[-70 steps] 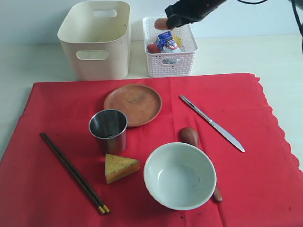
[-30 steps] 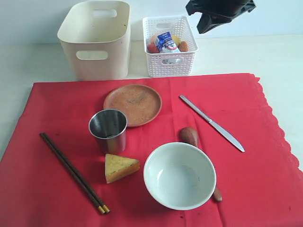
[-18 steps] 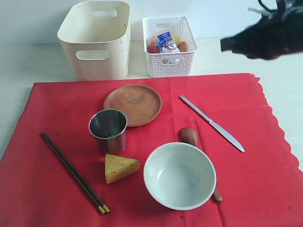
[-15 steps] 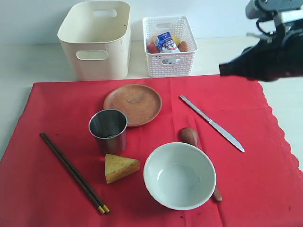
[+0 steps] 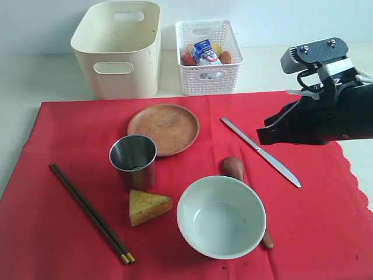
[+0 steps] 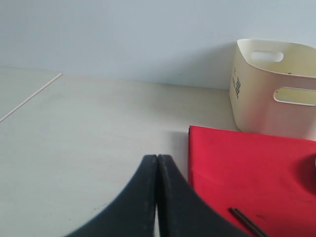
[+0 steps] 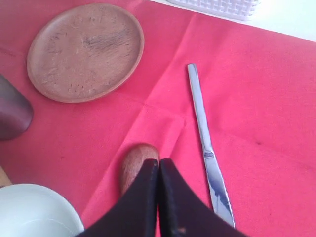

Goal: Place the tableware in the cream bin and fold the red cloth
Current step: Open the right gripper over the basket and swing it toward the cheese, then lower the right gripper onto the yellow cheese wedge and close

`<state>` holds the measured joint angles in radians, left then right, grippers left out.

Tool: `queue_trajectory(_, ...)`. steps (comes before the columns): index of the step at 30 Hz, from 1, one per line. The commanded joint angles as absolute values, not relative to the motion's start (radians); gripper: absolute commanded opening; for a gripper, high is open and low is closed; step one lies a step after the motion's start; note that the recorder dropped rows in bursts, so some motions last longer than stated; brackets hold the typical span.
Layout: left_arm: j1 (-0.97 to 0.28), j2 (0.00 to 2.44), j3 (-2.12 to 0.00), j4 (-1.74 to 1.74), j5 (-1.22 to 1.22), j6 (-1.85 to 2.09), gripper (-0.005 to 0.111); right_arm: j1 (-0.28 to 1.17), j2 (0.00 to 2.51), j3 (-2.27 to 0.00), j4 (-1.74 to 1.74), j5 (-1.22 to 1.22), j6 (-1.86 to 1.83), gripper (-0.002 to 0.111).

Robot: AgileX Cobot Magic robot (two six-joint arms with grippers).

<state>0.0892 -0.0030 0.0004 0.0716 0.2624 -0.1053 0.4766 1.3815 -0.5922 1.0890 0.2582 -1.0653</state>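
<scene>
I've got my right gripper [image 5: 263,135] over the steel table knife [image 5: 260,151]
Jaws pressed together, gripping nothing; the knife lies flat on the red cloth [image 5: 326,221], just below the tips.

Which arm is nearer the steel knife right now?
Right. The right fingers hang shut over the red cloth just beside the knife; the left fingers sit shut over bare table off the cloth's left edge.

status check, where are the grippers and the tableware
Left gripper shut, empty, over bare table. Right gripper shut, empty, over red cloth by knife. All tableware on it, none seen in cream bin. Cheese wedge beside cup.
</scene>
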Motion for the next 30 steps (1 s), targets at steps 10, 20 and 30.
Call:
queue_trajectory(10, 0.093, 0.000, 0.000, 0.069, 0.258, -0.105, 0.002, 0.478, 1.374, -0.596, 1.119, 0.410, -1.159, 0.001)
queue_trajectory(20, 0.093, 0.000, 0.000, 0.069, 0.258, -0.105, 0.002, 0.628, 1.392, -0.690, 1.246, 0.575, -1.368, 0.001)
queue_trajectory(30, 0.093, 0.000, 0.000, 0.069, 0.258, -0.105, 0.002, 0.935, 1.613, -0.814, 1.238, 0.268, -1.305, 0.014)
